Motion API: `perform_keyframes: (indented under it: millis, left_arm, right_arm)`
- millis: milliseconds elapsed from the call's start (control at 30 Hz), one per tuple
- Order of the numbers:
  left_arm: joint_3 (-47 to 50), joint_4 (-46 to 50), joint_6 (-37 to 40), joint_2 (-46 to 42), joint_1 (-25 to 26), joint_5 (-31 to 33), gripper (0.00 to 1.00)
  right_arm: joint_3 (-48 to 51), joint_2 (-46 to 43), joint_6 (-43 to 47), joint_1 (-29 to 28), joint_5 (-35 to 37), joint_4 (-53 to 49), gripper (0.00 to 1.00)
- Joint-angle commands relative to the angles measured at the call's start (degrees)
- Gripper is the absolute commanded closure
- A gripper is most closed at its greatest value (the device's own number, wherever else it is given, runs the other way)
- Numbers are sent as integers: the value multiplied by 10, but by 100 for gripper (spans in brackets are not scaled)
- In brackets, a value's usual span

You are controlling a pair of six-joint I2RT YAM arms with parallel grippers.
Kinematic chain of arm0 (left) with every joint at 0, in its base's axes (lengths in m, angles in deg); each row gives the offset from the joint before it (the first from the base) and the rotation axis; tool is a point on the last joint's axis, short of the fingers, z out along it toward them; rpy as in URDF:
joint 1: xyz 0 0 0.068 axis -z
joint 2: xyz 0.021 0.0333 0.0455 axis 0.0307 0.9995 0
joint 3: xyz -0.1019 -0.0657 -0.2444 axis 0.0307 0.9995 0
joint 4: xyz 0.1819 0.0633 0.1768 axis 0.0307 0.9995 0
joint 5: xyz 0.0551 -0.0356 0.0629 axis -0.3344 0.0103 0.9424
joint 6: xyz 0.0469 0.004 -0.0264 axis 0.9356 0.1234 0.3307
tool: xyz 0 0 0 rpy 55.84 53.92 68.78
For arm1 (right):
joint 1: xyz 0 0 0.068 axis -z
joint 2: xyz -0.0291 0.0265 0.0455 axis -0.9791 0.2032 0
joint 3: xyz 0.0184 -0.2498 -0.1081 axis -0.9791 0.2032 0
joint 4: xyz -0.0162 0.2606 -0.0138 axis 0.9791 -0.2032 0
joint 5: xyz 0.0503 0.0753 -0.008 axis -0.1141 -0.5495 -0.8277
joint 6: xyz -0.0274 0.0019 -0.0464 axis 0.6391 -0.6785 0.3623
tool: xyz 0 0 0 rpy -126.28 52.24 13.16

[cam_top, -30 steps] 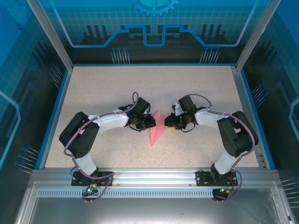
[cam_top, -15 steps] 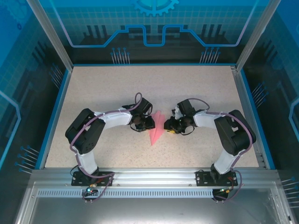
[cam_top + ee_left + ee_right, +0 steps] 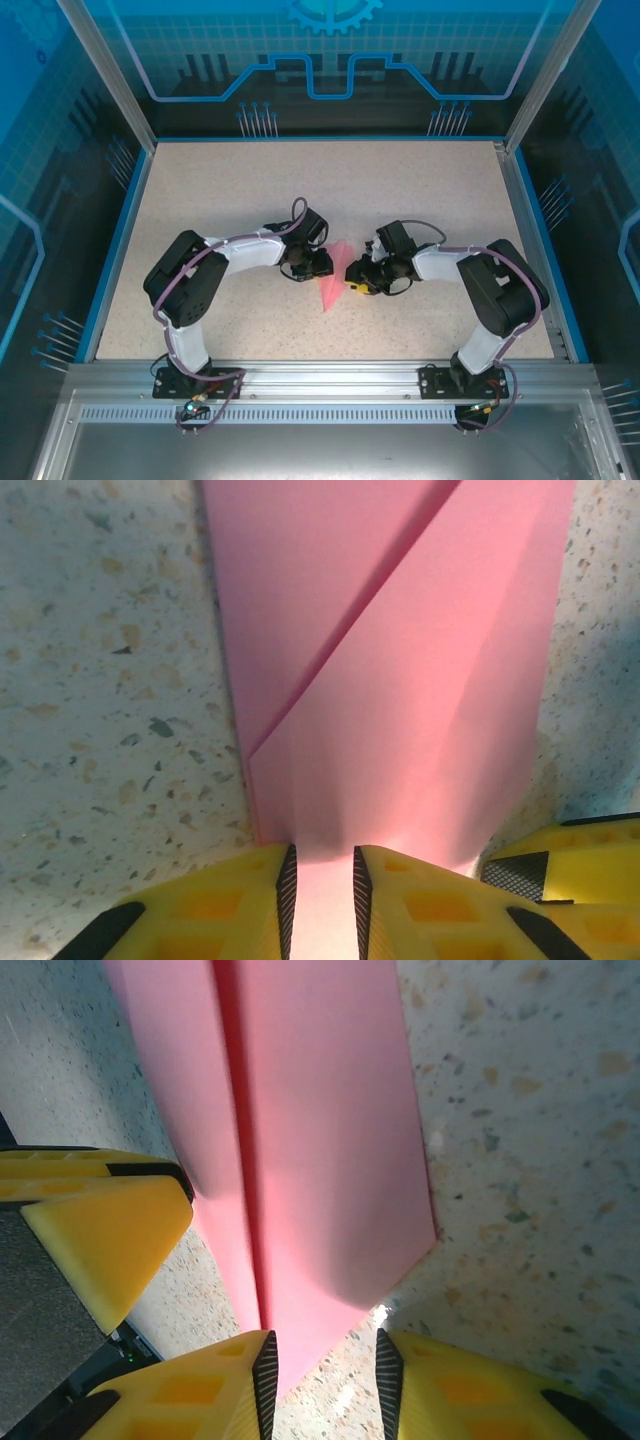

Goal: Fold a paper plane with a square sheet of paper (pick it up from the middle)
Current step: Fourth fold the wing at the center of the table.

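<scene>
Two narrow gaps | left fingers (image 3: 210, 910) apart over paper plane (image 3: 400, 680) edge | right fingers (image 3: 190, 1390) apart astride its corner

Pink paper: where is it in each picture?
Top external: the pink paper lies near the middle of the speckled table.
Left wrist: upper middle, running to the top edge.
Right wrist: upper middle-left, narrowing downward.
Shared landmark: the speckled table under it.

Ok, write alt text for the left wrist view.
A folded pink-red sheet of paper with a diagonal crease lies on a speckled table. The left arm's two yellow fingers sit at its lower edge, narrowly apart, pink showing between them; another yellow finger shows at lower right.
</scene>
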Motion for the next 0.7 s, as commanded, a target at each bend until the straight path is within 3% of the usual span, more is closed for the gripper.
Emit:
perform_keyframes:
  millis: [0,667]
  left_arm:
    - [-21,21,16,12,2,-9,75]
    - [-35,46,13,46,4,-2,75]
  right_arm:
    - [8,20,-38,-8,-21,26,66]
    - [7,49,-79,-18,12,25,68]
